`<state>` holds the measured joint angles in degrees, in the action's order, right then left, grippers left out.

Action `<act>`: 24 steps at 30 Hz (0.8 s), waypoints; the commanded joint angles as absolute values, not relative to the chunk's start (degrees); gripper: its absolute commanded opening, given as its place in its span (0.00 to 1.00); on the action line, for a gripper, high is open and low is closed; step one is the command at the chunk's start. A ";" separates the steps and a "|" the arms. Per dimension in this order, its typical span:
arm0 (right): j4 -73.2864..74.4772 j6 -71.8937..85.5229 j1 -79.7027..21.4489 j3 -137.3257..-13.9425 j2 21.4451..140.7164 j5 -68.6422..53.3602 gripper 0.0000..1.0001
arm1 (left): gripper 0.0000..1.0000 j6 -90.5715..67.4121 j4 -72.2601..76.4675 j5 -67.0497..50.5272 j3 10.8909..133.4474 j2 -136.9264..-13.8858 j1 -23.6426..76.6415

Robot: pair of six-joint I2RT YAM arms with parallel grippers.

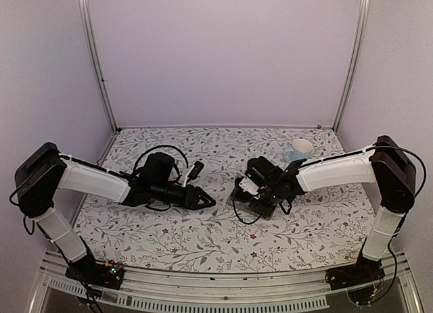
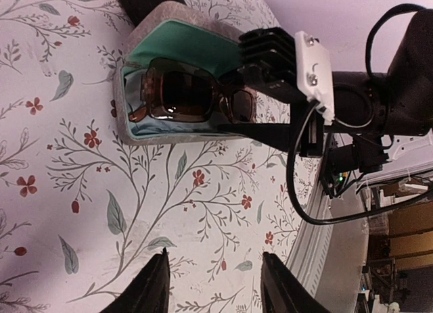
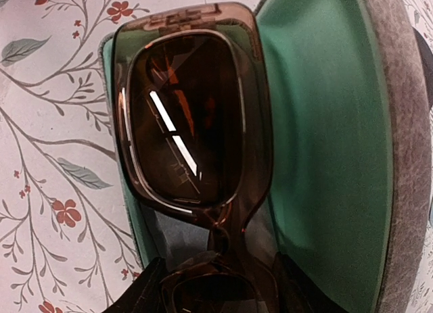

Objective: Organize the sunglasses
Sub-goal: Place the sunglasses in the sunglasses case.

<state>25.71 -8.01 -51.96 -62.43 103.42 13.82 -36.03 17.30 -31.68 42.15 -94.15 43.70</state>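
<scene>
The pink sunglasses (image 3: 193, 117) lie in the open grey case (image 3: 399, 124) right under the right gripper (image 3: 220, 289), whose fingers (image 3: 142, 293) flank one lens; gripping or loosened, I cannot tell. The left gripper (image 2: 213, 286) stands apart, empty, facing them. Lid unclosed; second pair unseen.

Translucent brown-pink plastic sunglasses (image 3: 193, 124) with glossy smooth frame and dark, reflective lenses, grey rectangular felt case (image 3: 399, 124) rough and matt outside, smooth teal lining (image 3: 325, 124), matt floral-print cloth (image 2: 101, 191) on the bench, matt black plastic left pincer (image 2: 214, 286).
</scene>
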 commanded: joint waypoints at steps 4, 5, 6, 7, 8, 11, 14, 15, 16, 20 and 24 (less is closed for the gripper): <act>27.21 -7.70 -51.69 -63.71 103.47 13.18 0.56 | 0.47 -36.02 18.54 -32.08 41.30 -94.16 43.01; 27.36 -7.59 -51.69 -63.72 103.20 13.13 0.56 | 0.47 -35.96 18.62 -32.12 41.31 -94.27 43.04; 27.48 -7.43 -51.68 -63.72 102.96 13.10 0.57 | 0.47 -35.97 18.66 -32.16 41.37 -94.37 43.01; 27.63 -7.27 -51.70 -63.63 102.68 13.10 0.57 | 0.47 -35.98 18.70 -32.17 41.39 -94.47 43.03; 27.72 -7.18 -51.70 -63.63 102.47 13.10 0.57 | 0.47 -35.95 18.78 -32.17 41.40 -94.60 42.98; 27.94 -6.83 -51.75 -63.45 101.54 12.88 0.58 | 0.47 -36.04 19.10 -32.26 41.40 -94.89 43.00; 27.95 -6.56 -51.70 -63.45 100.18 11.92 0.58 | 0.47 -36.03 19.16 -32.10 41.40 -95.41 42.99; 27.91 -6.47 -51.73 -63.51 99.59 11.56 0.58 | 0.47 -35.89 19.20 -31.96 41.40 -95.62 43.00; 27.87 -6.36 -51.75 -63.52 98.87 11.26 0.58 | 0.47 -35.83 19.24 -31.87 41.40 -95.80 42.99; 27.37 -5.75 -51.71 -63.24 95.85 9.05 0.59 | 0.47 -35.51 19.40 -30.89 41.44 -96.62 43.06; 26.88 -5.12 -51.68 -62.66 93.13 7.21 0.60 | 0.47 -35.20 19.83 -30.31 41.80 -97.51 43.05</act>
